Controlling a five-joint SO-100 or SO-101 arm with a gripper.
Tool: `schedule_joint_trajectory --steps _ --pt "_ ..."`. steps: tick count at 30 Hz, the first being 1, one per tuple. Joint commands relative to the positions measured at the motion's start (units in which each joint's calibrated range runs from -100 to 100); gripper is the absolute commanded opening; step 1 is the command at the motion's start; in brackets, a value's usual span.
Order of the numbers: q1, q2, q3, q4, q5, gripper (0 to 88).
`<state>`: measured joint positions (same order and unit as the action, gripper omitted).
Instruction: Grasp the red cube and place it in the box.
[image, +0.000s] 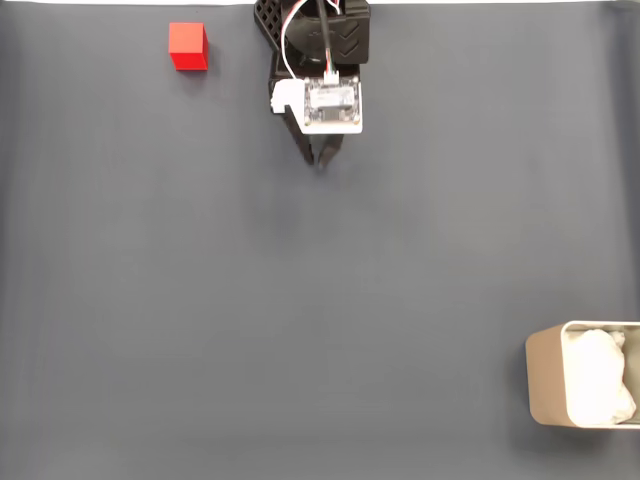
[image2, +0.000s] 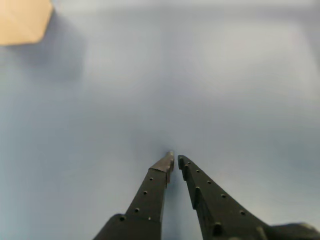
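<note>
Red cube (image: 188, 46): sits at the upper left of the fixed view on the dark grey-blue mat (image: 300, 300), near the top edge, free-standing, nothing touching it. Faces roughly square to the picture edges, so no long axis governs the grasp.

Gripper (image: 321, 160): top centre of the fixed view, right of the cube and slightly lower in the picture, well apart from it. Tips point down the picture, away from the cube's side. In the wrist view the gripper (image2: 174, 158) has its two dark fingers drawn nearly together, a thin sliver between the tips, nothing held; bare mat under them.

Governing relation, as judged: cube lies leftward and slightly up-picture of the tips; the arm must swing that way and open before any grasp.

Box (image: 545, 375): lower right corner of the fixed view, pale walls, white lumpy padding (image: 598, 375) inside, far from both cube and gripper.
</note>
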<state>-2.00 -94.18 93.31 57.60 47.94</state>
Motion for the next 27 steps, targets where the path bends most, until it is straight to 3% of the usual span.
schedule_joint_trajectory --steps 1,10,20,27 --pt "-3.3 10.5 -19.0 -3.9 -0.2 0.0" --pt "-4.8 39.1 -69.3 11.0 -1.4 0.0" --pt "-2.5 48.4 -83.3 18.5 -2.7 0.0" --pt "4.1 51.5 -85.7 21.3 -2.4 0.0"
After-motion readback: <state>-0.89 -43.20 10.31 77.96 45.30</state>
